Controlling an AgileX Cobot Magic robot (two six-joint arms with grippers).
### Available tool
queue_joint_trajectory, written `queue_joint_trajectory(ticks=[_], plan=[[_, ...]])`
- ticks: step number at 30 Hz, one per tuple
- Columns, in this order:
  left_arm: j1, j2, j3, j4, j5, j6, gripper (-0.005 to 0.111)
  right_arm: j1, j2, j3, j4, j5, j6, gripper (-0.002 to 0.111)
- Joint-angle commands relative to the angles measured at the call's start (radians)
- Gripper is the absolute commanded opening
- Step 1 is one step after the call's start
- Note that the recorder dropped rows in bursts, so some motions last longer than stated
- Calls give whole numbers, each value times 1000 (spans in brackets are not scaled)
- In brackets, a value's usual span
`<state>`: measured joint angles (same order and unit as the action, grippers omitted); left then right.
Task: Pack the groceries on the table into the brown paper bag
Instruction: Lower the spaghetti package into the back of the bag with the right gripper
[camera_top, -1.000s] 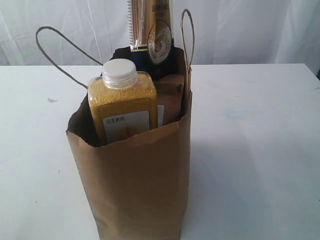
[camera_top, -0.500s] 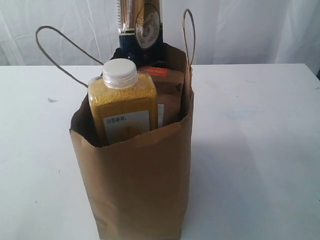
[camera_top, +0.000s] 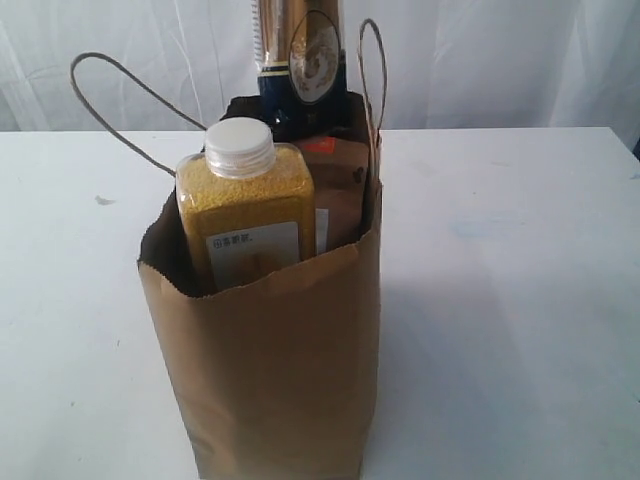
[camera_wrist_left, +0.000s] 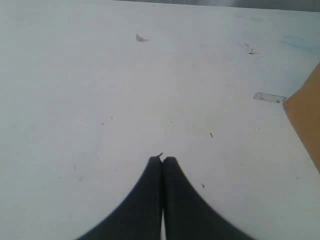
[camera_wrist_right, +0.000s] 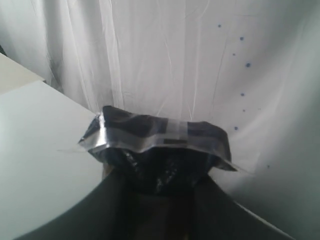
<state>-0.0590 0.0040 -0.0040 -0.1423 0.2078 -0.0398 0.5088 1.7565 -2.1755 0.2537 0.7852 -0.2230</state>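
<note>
Now my right gripper (camera_wrist_right: 160, 185) pinches the top of the spaghetti packet (camera_wrist_right: 157, 150). It has wobbled sideways, with its bottom end down in the paper bag (camera_top: 270, 370) below my jaws, so packing looks nearly done. My left gripper (camera_wrist_left: 162, 160) is closed and empty.

The brown paper bag (camera_top: 275, 370) stands upright and open on the white bench (camera_top: 500, 250), well in from its far edge. Inside, the yellow-grain bottle with white cap (camera_top: 245, 205) stands upright. The brown orange-labelled pouch (camera_top: 338, 190) sits behind it, and the dark-blue spaghetti packet (camera_top: 305, 60) rises high above the rim.
</note>
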Motion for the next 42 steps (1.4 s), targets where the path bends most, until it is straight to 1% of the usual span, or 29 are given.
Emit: queue_joint_trajectory(ticks=[1, 9, 11, 15, 22, 24, 28, 35, 39, 42], plan=[[1, -4, 4, -6, 0, -5, 0, -3, -5, -14, -83, 5, 21, 0], [1, -4, 4, -6, 0, -5, 0, 39, 27, -14, -68, -42, 23, 0], [1, -4, 4, -6, 0, -5, 0, 43, 17, -14, -68, -13, 28, 0], [-1, -4, 4, -6, 0, -5, 0, 43, -7, -14, -63, 100, 55, 0], [-1, -4, 4, -6, 0, -5, 0, 67, -58, -14, -40, 134, 63, 0], [-1, -4, 4, -6, 0, -5, 0, 77, -59, -14, -15, 171, 25, 0], [-1, -4, 4, -6, 0, -5, 0, 79, -53, -12, 95, 246, -86, 0], [-1, -4, 4, -6, 0, -5, 0, 81, -78, 2, 237, 248, -332, 0], [-1, -4, 4, -6, 0, -5, 0, 81, -98, 42, 250, 255, -359, 0], [-1, -4, 4, -6, 0, -5, 0, 71, -106, 72, 317, 250, -414, 0]])
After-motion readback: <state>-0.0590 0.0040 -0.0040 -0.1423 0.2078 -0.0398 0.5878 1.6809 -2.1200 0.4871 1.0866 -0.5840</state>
